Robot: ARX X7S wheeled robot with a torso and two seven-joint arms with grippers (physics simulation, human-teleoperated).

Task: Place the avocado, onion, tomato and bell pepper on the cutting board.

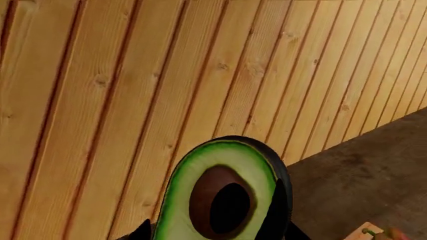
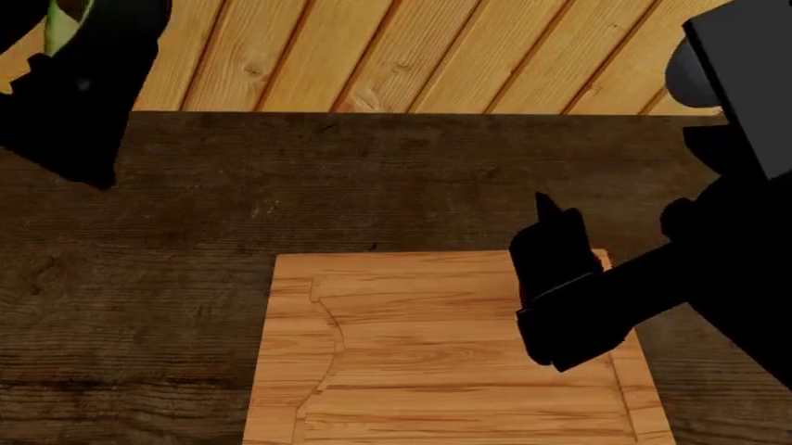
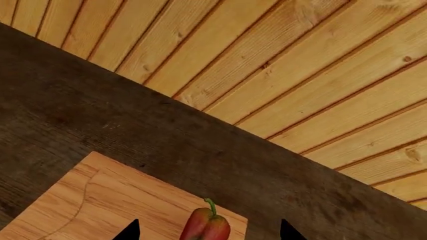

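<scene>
The cutting board lies nearest the robot on the dark wooden table, its visible surface bare in the head view. The right hand hangs over the board's far right part. In the right wrist view its fingertips stand spread on either side of the bell pepper, which lies on the board near its far edge without either tip touching it. In the head view the arm hides the pepper.

Further off, at the table's far left and raised well above it, the left hand pinches the avocado, cut face and brown pit turned toward the wrist camera, with the plank wall behind. Only a sliver of green shows in the head view.

The onion and tomato are not in view.

The avocado rides high and well away from the board, so a slack grip or a quick swing could drop it onto the table or off its far edge. Carrying it across also risks brushing the right arm over the board, or knocking the pepper loose on landing.
</scene>
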